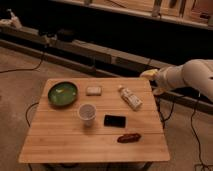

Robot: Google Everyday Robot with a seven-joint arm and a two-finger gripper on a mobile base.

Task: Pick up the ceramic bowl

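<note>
We found the ceramic bowl (62, 93) sitting upright on the wooden counter (75, 145), in its far left corner. Its rim lay close to the left edge and a little in from the far edge. On those two sides only bare wood showed around the bowl.

To its right, with a clear gap between, lay a small pale block (93, 90). Nearer the front, just beside the bowl's right front side but apart from it, stood a clear cup (87, 112). Further right a pale bottle (130, 98) lay on its side, slanted toward the right edge. A flat black rectangle (114, 120) rested near the middle of the counter, right of the cup. A brown oblong item (129, 137) lay nearer the front, well apart from the bowl. The front left stretch of the counter showed only planks.

The tool (150, 76) hung at the far right corner of the counter, just off its edge, at the end of a white arm (187, 75) reaching in from the right. It was well apart from the bowl, with the block and the bottle between them. It carried nothing that we could see, and it was partly open.
</note>
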